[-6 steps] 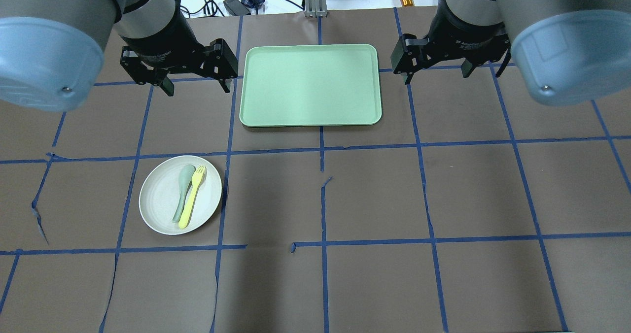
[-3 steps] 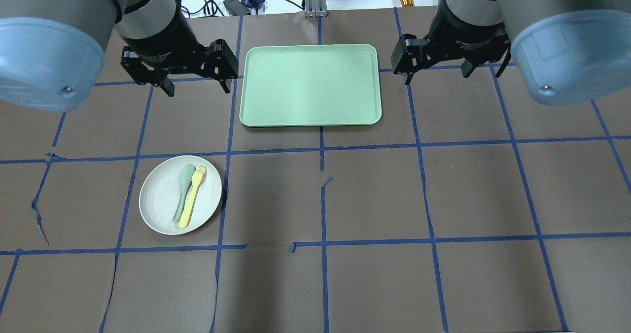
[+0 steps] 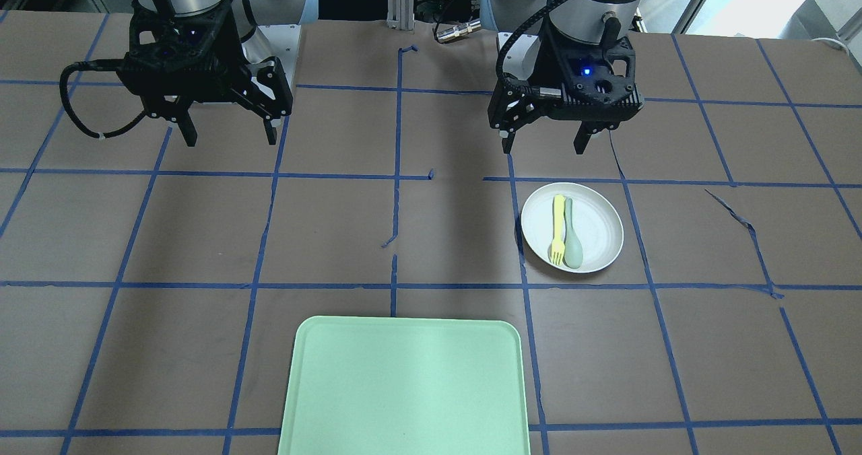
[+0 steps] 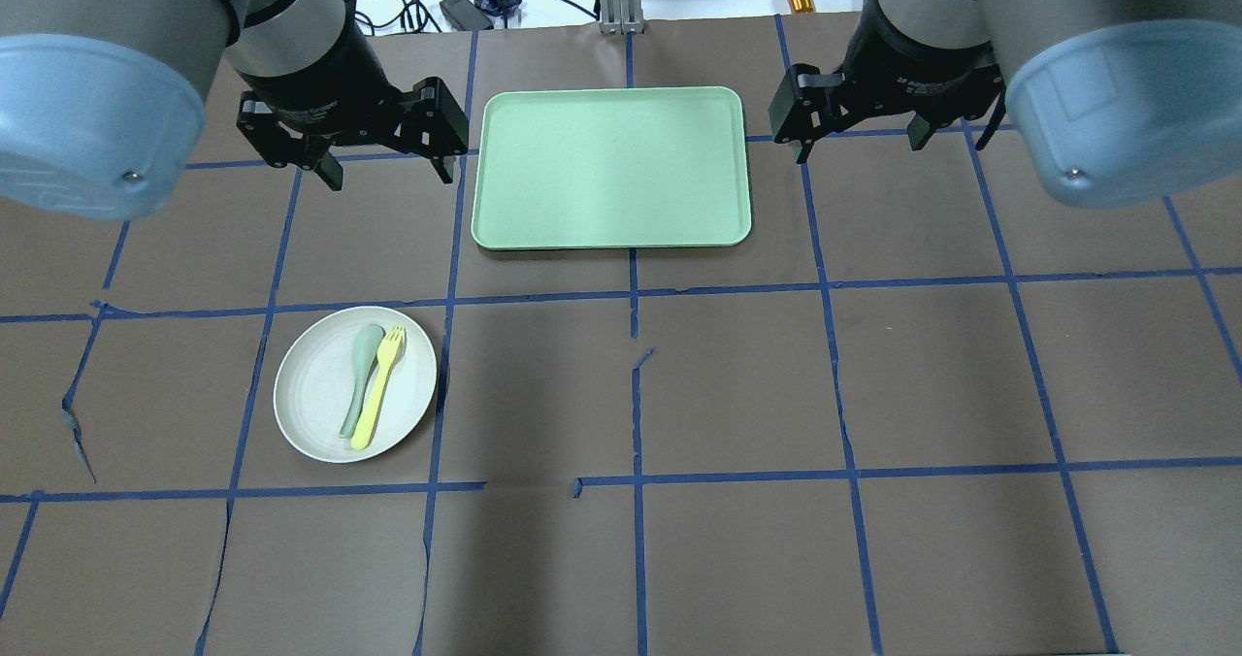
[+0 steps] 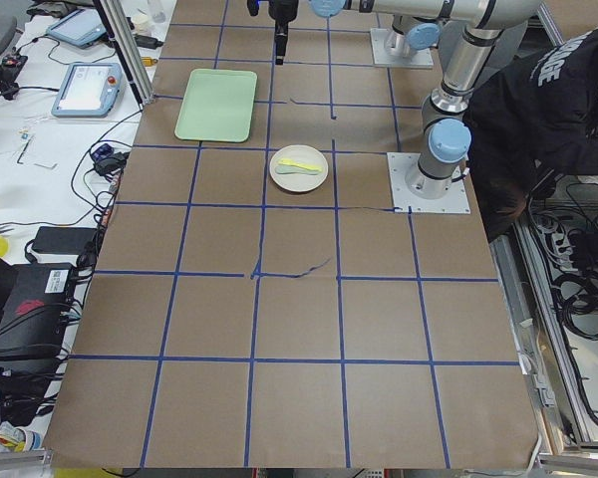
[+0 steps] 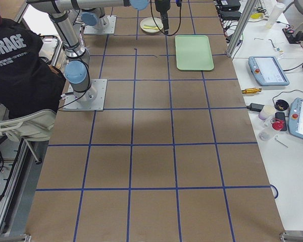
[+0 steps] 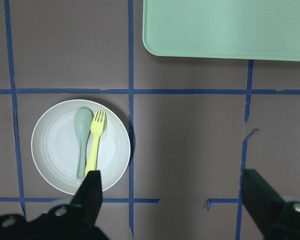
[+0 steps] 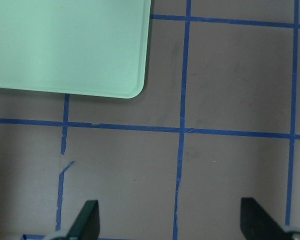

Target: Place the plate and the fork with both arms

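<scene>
The left hand (image 4: 388, 171) hangs above the table (image 4: 737, 384) with its two black fingers spread wide apart and nothing between them. It sits high up on the robot's side of the pale green tray (image 4: 611, 166). The right hand (image 4: 858, 147) is spread just as wide and also holds nothing, and it hovers high up on the robot's side of the tray. The tray lies flat beyond the two hands.

The round white plate (image 4: 310, 384) rests on the table off the tray's left corner on the robot's side, apart from the tray and touched by neither hand. On the plate the yellow fork (image 4: 380, 387) lies with its tines pointing toward the tray. A grey-green spoon (image 4: 357, 384) lies alongside it on the side farther from the tray, its bowl pointing the same way and the two handles close together. Around the tray, the table is covered in brown paper crossed by blue tape lines (image 4: 825, 287).
</scene>
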Tool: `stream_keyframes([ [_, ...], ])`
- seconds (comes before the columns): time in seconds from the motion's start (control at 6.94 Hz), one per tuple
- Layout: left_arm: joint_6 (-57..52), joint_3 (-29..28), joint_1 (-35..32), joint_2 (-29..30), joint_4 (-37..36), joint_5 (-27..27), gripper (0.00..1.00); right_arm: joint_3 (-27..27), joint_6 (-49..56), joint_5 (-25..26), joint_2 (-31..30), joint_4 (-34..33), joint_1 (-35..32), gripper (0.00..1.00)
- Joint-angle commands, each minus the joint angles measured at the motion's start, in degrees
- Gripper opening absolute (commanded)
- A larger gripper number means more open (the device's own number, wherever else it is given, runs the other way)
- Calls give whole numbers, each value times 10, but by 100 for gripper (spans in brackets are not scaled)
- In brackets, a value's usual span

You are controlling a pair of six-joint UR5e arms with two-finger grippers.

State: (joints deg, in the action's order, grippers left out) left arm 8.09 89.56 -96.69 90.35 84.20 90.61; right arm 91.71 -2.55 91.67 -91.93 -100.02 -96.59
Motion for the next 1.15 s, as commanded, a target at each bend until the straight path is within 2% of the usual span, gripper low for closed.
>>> stream_keyframes([
  [0.0, 0, 0, 0, 0, 0, 0, 100, 1, 1, -2, 0, 0, 0, 100],
  [0.43, 0, 1, -1, 0, 0, 0, 100, -6, 10, 1, 0, 61, 1, 100],
  [1.01, -1, 1, 0, 0, 0, 0, 100, -5, 6, 0, 0, 54, 1, 100],
])
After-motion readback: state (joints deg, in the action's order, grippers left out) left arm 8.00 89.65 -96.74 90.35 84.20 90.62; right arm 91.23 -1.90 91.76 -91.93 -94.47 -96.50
